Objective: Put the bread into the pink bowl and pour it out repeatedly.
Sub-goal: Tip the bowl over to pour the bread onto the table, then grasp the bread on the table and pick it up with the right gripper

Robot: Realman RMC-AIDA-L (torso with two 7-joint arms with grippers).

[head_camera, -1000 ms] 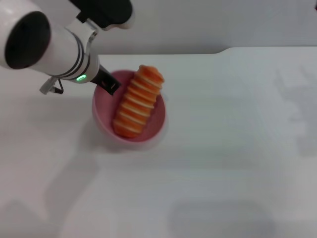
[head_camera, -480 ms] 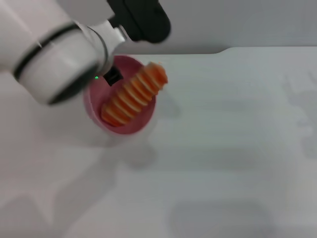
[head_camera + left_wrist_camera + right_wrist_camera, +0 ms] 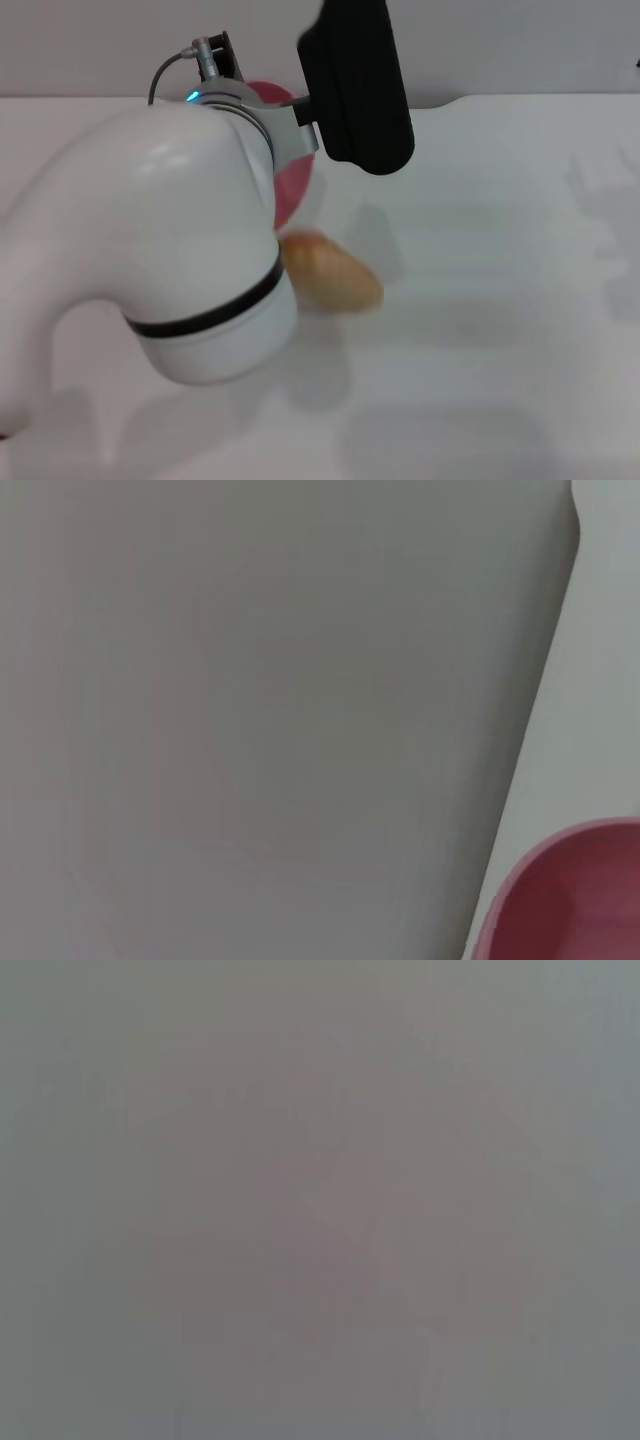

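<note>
White arm casing fills the near left of the head view, the robot's left arm (image 3: 170, 260) bent over the table (image 3: 500, 300). Just beyond its elbow the bread (image 3: 335, 278) is falling to the tabletop, pale tan underside up, outside the bowl and partly hidden by the casing. Farther back, the pink bowl (image 3: 292, 175) shows only as a sliver between the arm and the black wrist housing (image 3: 355, 85), apparently tipped on its side and held up off the table. The left wrist view catches a curve of its rim (image 3: 560, 890) against the table's far edge.

The left gripper itself is mostly hidden behind the arm, but its jaws are clamped on the rim. The right arm is out of sight; its wrist view shows only blank grey.

The pour looks nearly complete. To finish it cleanly, the bowl should probably be rolled back upright and set down clear of the bread, leaving room for the next pickup.
</note>
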